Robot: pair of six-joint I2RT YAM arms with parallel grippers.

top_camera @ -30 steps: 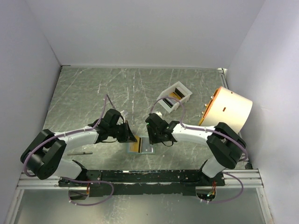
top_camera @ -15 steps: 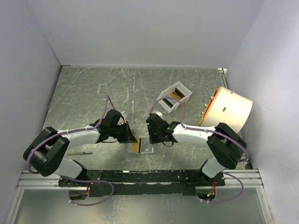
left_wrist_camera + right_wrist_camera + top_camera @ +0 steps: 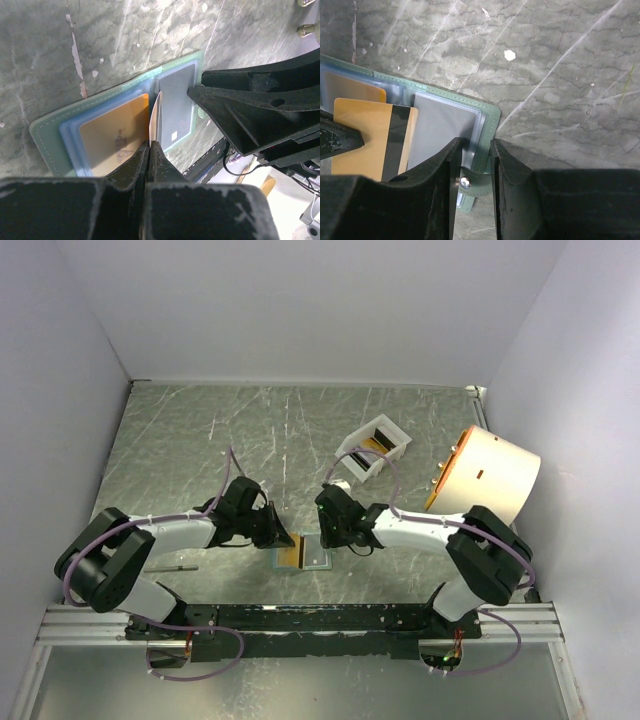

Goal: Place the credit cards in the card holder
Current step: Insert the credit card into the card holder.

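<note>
Card clenched in my left gripper, I'm aiming it at wallet; right gripper is straddling three-o'clock tab to steady it, clamp unclear.

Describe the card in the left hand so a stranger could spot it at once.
On the grey marbled table, near its front edge, lies an open sage-green folding wallet. The gold plastic card is held upright at its fold, pinched by the left hand. Unlike the gold card lying flat in a sleeve, it shows a black stripe.

No legible text or labels anywhere
</note>
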